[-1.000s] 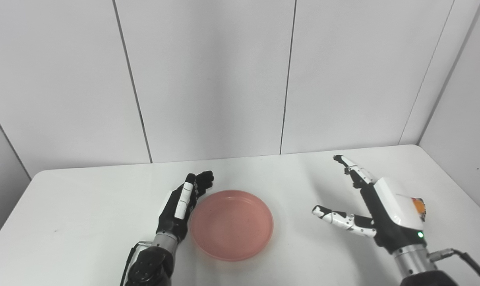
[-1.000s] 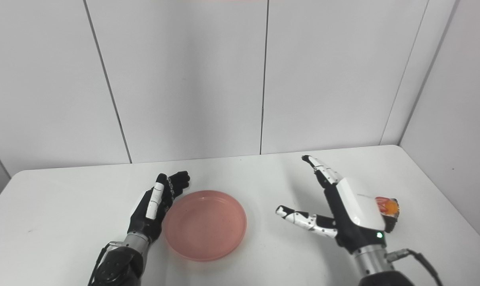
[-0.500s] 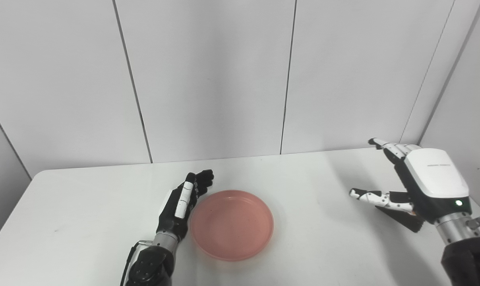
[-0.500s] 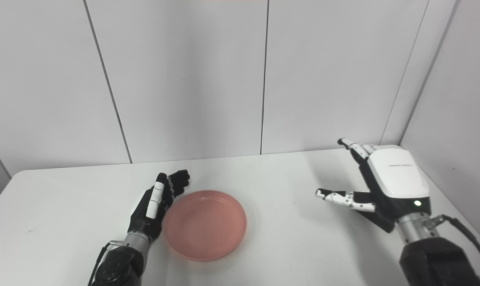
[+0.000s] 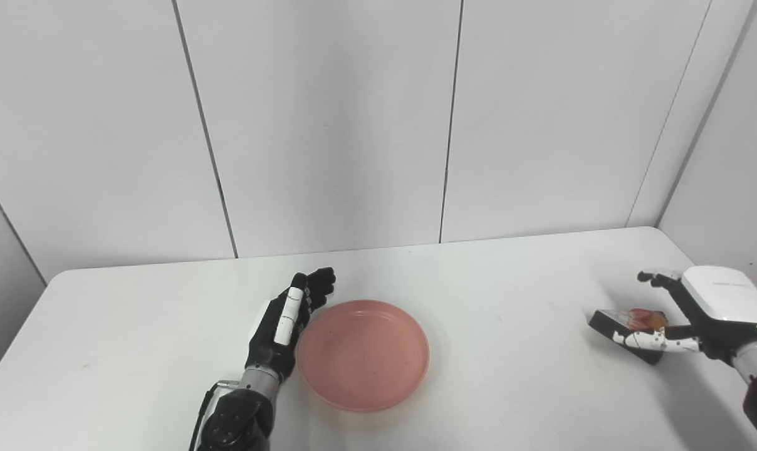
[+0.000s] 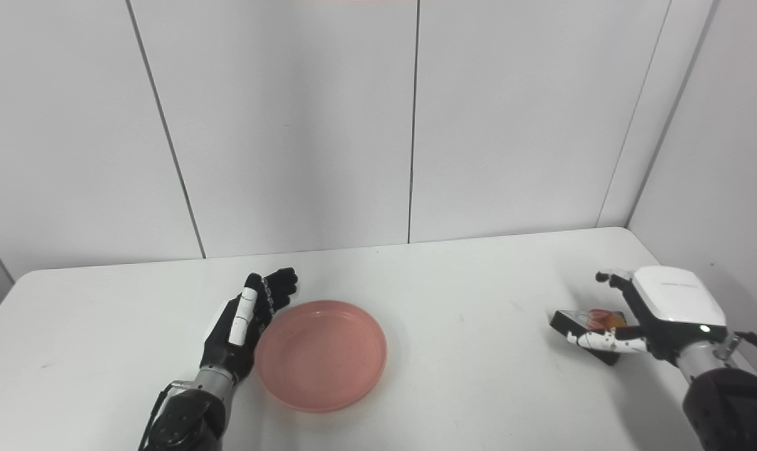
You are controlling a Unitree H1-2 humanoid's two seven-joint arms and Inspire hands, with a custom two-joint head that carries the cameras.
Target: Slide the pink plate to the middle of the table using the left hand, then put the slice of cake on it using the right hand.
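The pink plate (image 5: 363, 354) lies empty near the middle of the white table (image 5: 510, 300). My left hand (image 5: 283, 327) rests on edge against the plate's left rim, open, with its fingers straight and pointing away from me. At the far right the slice of cake (image 5: 629, 321), a dark wedge with an orange and red topping, sits on the table. My right hand (image 5: 698, 307) is low around it, open: the thumb runs along the slice's near side and the fingers curve over behind it, with a gap between them and the cake.
The table's right edge (image 5: 704, 269) runs close behind my right hand, and grey wall panels (image 5: 454, 125) stand along the back. Bare tabletop (image 5: 510, 351) lies between the plate and the cake.
My right hand has swung further right and come down around the cake slice. My left hand and the plate have not moved.
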